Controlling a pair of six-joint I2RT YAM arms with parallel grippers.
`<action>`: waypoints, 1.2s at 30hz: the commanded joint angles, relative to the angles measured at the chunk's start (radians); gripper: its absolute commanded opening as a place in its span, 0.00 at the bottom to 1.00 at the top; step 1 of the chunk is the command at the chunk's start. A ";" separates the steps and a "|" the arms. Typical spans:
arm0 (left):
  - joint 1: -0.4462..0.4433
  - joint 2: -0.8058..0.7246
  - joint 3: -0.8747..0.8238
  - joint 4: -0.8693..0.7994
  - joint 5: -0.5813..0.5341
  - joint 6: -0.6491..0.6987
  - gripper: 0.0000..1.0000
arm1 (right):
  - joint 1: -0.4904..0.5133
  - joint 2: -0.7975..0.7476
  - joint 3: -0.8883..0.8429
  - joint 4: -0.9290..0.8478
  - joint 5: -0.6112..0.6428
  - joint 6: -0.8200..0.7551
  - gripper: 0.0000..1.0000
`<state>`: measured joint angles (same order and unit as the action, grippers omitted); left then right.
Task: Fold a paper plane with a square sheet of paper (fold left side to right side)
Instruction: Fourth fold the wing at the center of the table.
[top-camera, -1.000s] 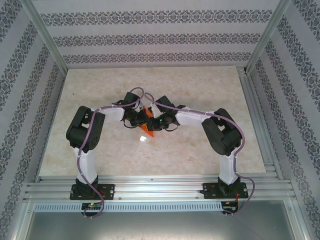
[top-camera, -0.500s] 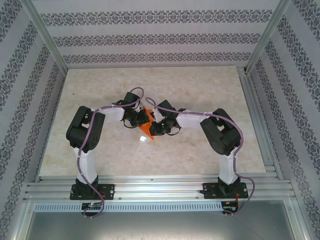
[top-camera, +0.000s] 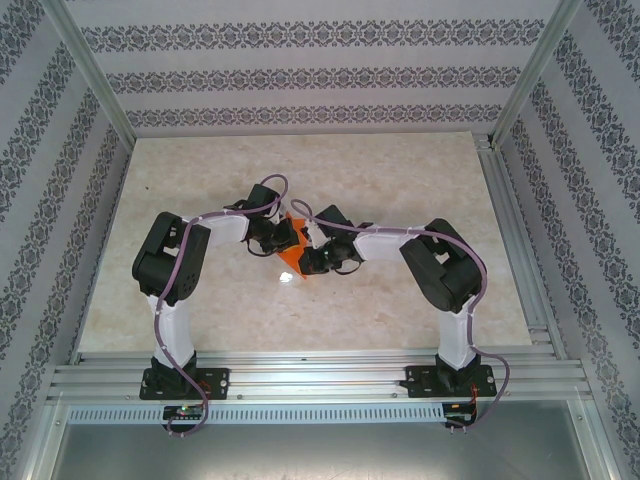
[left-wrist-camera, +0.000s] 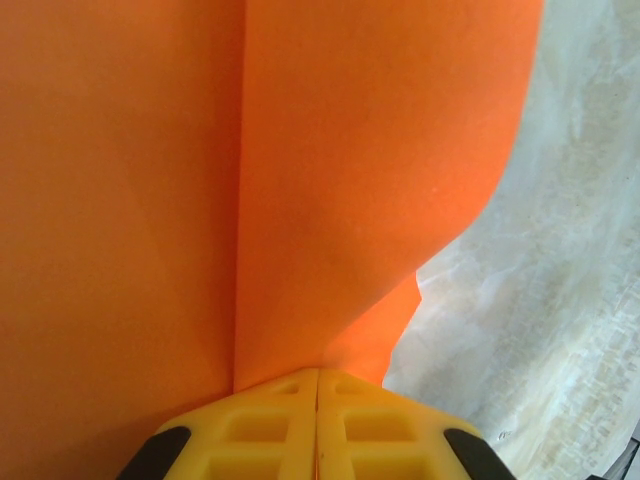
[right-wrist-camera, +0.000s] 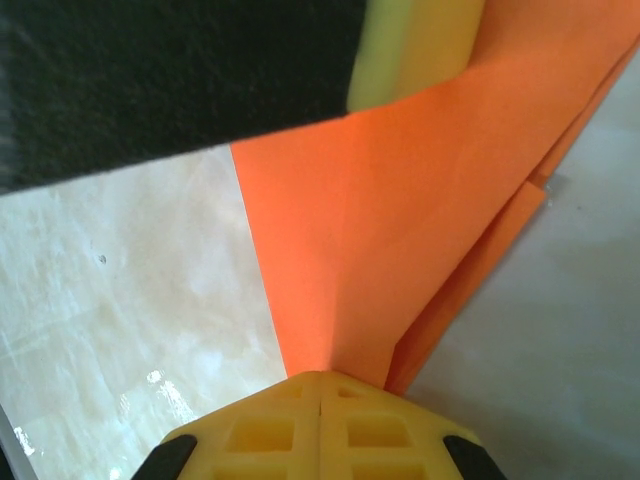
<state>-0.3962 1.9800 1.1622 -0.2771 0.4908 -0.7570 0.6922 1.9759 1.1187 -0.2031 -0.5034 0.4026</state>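
Looking down on the table (top-camera: 400, 180), I see the two arms meet near its middle. The left gripper (left-wrist-camera: 318, 385) is closed tight on the orange paper (left-wrist-camera: 350, 180), and the right gripper (right-wrist-camera: 320, 385) pinches the same paper from the other side. The paper, already creased, is held between them.

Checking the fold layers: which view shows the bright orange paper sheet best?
Right wrist view: the bright orange paper sheet shows its stacked edges, pinched in the right gripper. Left wrist view sits close, showing one crease; top view gives a small orange patch.
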 joint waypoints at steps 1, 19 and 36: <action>-0.017 0.059 -0.027 -0.098 -0.113 0.027 0.09 | 0.033 -0.013 -0.067 -0.071 -0.009 0.007 0.03; -0.016 0.057 -0.032 -0.103 -0.115 0.028 0.08 | 0.026 -0.188 -0.178 -0.079 -0.060 0.010 0.03; -0.018 0.043 -0.032 -0.102 -0.108 0.026 0.08 | -0.006 -0.042 -0.017 0.095 -0.080 0.110 0.03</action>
<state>-0.4084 1.9785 1.1622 -0.2863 0.4923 -0.7563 0.6743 1.9007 1.0840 -0.1135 -0.6052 0.5110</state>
